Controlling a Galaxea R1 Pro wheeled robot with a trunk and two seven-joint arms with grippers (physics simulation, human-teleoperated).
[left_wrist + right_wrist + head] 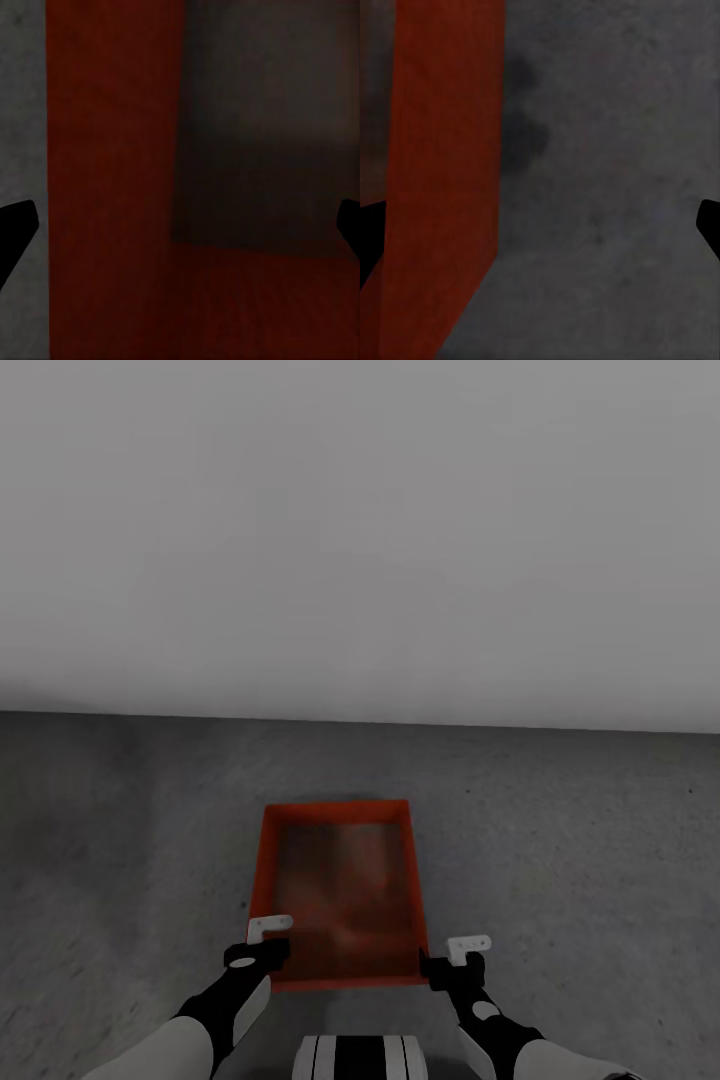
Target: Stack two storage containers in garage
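Note:
One orange-red storage container (340, 880) sits on the dark grey concrete floor (570, 860) of the garage, its long side running away from me. My left gripper (258, 950) hovers over its near left corner, and the left wrist view shows the fingers spread wide with the red wall (112, 187) between them, not touching. My right gripper (455, 958) is at the near right corner. In the right wrist view its fingers are also wide apart, with the container's wall (442, 187) close to one finger and mostly bare floor (607, 187) between them. Both grippers are open.
A plain pale grey wall (360, 530) rises a short way behind the container. Rough concrete stretches to both sides. My white and black trunk (362, 1058) shows at the bottom edge of the head view.

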